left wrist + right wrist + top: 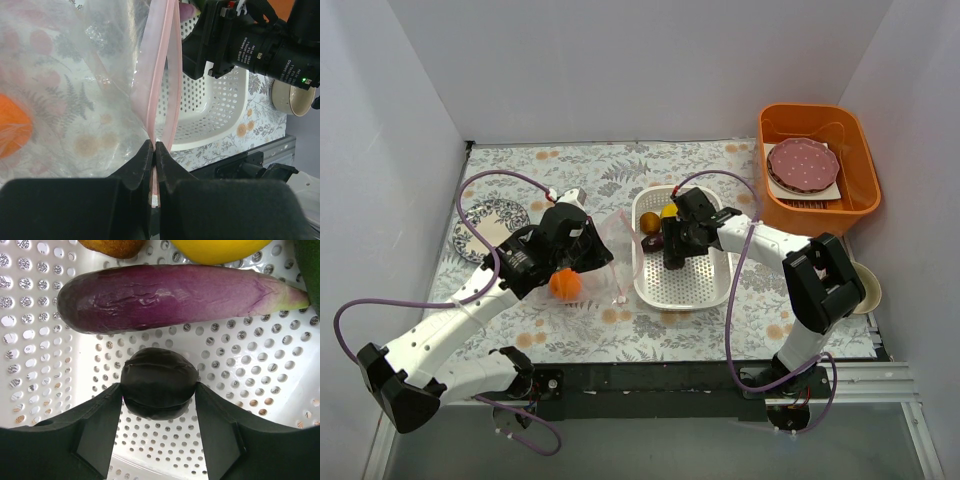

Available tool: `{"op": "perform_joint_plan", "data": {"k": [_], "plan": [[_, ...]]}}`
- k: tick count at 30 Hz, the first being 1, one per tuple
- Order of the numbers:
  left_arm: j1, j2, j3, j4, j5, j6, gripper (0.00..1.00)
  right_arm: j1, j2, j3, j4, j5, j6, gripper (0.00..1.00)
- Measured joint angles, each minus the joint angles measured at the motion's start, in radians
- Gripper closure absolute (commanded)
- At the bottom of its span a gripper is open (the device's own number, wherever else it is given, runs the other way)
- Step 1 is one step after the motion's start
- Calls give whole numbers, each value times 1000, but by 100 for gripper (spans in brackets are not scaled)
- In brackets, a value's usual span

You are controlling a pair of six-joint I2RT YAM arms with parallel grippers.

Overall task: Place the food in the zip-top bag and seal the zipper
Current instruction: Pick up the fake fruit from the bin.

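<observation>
My left gripper (154, 145) is shut on the pink zipper (161, 65) at one end of the clear zip-top bag (65, 90); the mouth gapes open above the fingers. An orange ball (565, 284) lies inside the bag. In the overhead view the left gripper (592, 258) holds the bag (615, 245) just left of the white basket (720, 290). My right gripper (672, 255) reaches down into the basket. Its fingers press both sides of a dark, nearly black round fruit (159, 382). Beyond it lie a purple eggplant (165, 297), a yellow lemon (215, 247) and a brown kiwi (110, 246).
An orange bin (860, 190) holding a spotted plate stands at the back right. A patterned plate (490, 225) lies at the far left beside the left arm. A small bowl (868, 287) sits at the right table edge, behind the right arm's elbow.
</observation>
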Motion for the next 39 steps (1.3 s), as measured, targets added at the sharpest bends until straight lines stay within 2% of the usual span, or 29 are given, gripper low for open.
{"op": "perform_joint_plan", "data": {"k": [7,14,24,30,36,39], "plan": [[0,-1,0,0,0,-4,100,0,9,4,-1,0,-2,39],[0,-2,-3,6,0,-7,100,0,11,4,-1,0,-1,30],[0,-2,-8,15,5,-7,100,0,18,4,-4,7,-2,29],[0,-2,-10,15,6,-9,100,0,18,4,-5,5,-2,39],[0,-5,-24,18,13,-15,100,0,18,-1,-2,-5,1,58],[0,-5,-24,19,16,-15,100,0,8,-13,8,-8,3,59]]}}
